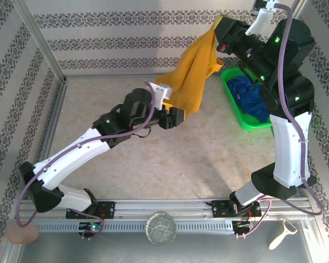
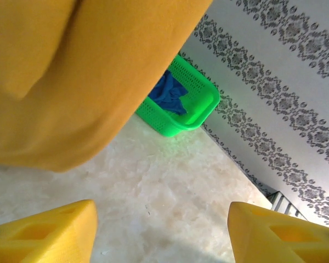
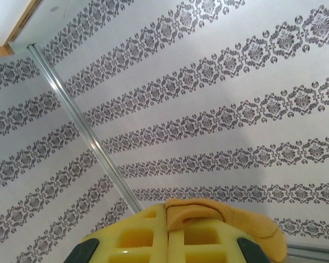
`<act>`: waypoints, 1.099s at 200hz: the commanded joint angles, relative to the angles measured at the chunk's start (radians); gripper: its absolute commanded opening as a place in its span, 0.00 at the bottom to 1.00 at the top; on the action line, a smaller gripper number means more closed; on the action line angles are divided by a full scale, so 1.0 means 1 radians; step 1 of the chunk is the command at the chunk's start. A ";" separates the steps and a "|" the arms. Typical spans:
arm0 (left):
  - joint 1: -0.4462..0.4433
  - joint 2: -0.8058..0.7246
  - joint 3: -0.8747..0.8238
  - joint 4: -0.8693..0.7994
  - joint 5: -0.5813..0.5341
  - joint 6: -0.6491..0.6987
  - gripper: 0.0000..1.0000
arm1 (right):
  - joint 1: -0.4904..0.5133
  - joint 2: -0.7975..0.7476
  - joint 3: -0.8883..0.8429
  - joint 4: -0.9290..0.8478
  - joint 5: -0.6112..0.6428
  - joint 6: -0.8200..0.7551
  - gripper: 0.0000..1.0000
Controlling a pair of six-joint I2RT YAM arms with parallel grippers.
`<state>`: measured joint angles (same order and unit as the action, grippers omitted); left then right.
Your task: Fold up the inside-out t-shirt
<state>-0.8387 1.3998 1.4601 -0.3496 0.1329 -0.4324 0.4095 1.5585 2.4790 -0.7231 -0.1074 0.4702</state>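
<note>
The inside-out t-shirt [image 1: 193, 76], mustard orange-yellow cloth, hangs in the air over the back of the table. My right gripper [image 1: 222, 30] is raised high at the back right and shut on the shirt's top edge. In the right wrist view a fold of the shirt [image 3: 230, 216] pokes out between the closed fingers [image 3: 137, 241]. My left gripper [image 1: 180, 116] stands open just beside the shirt's lower hem. In the left wrist view its fingers [image 2: 49, 233] are wide apart with bare table between them. The shirt [image 2: 71, 76] hangs above and to the left there.
A green basket [image 1: 233, 107] holding a dark blue garment [image 1: 249, 96] sits at the back right, under the right arm. The basket [image 2: 197, 107] is also ahead of the left gripper. A peeler [image 1: 282, 234] and a round disc [image 1: 161, 228] lie at the near rail.
</note>
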 commanded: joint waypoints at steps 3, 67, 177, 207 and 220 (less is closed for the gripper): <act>-0.013 0.037 0.031 0.074 -0.171 -0.010 0.65 | 0.028 -0.018 0.024 0.025 0.052 -0.040 0.00; 0.070 0.113 0.115 0.135 -0.339 0.086 0.71 | 0.066 -0.080 0.004 0.016 0.003 -0.024 0.00; 0.121 0.061 0.063 0.246 -0.047 0.137 0.79 | 0.061 -0.122 -0.033 0.025 -0.117 0.010 0.00; 0.120 0.091 0.066 0.274 0.030 0.112 0.79 | 0.062 -0.108 -0.004 0.028 -0.122 0.022 0.00; 0.121 0.065 0.020 0.319 0.039 0.082 0.79 | 0.061 -0.099 0.012 0.026 -0.103 0.011 0.00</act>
<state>-0.7242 1.4849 1.5150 -0.1333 0.1028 -0.3191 0.4690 1.4479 2.4454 -0.7559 -0.2035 0.4747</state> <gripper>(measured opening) 0.793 0.057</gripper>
